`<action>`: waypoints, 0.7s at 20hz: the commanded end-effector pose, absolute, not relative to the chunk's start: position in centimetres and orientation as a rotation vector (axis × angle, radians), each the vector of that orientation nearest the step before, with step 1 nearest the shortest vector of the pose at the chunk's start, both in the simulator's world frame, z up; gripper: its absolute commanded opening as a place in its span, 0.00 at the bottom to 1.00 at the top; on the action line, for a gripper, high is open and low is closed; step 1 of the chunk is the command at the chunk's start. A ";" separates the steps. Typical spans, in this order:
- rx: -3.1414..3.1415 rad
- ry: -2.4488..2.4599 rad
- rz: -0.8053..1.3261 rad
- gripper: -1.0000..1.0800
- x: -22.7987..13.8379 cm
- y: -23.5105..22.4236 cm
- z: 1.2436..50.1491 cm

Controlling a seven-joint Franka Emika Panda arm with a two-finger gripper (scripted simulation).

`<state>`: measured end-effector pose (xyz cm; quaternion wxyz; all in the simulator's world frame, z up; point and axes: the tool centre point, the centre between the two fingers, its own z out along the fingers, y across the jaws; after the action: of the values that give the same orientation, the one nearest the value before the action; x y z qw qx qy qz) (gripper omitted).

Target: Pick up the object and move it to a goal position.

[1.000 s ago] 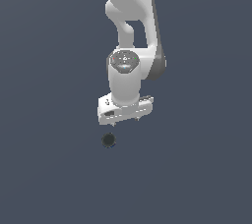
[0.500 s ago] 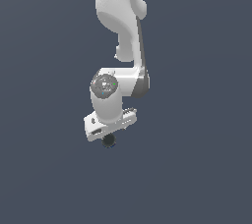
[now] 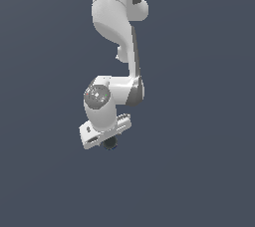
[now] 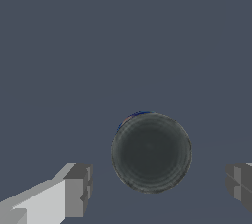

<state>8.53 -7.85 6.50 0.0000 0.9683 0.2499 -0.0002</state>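
Wrist view: object (image 4: 151,152) round, near-black, blue-edged, between parted fingers (image 4: 76,190).

We see the object (image 4: 151,152) in wrist view as a small round dark thing, near-black/grey w/ a faint blue-red rim on one edge; top face looks circular, smooth. It sits on the plain grey-blue floor. In exterior view the object (image 3: 110,144) is slightly hidden, most of its dark top showing approx. mid-frame.
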 end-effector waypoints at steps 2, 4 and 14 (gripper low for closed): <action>3.041 0.788 -0.001 0.96 8.5 -7.9 6.4; 3.041 0.788 -0.001 0.96 8.5 -7.9 6.3; 3.040 0.793 0.000 0.96 8.5 -8.0 1.9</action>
<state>8.45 -7.95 2.62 -0.0001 0.9677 0.2523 -0.0004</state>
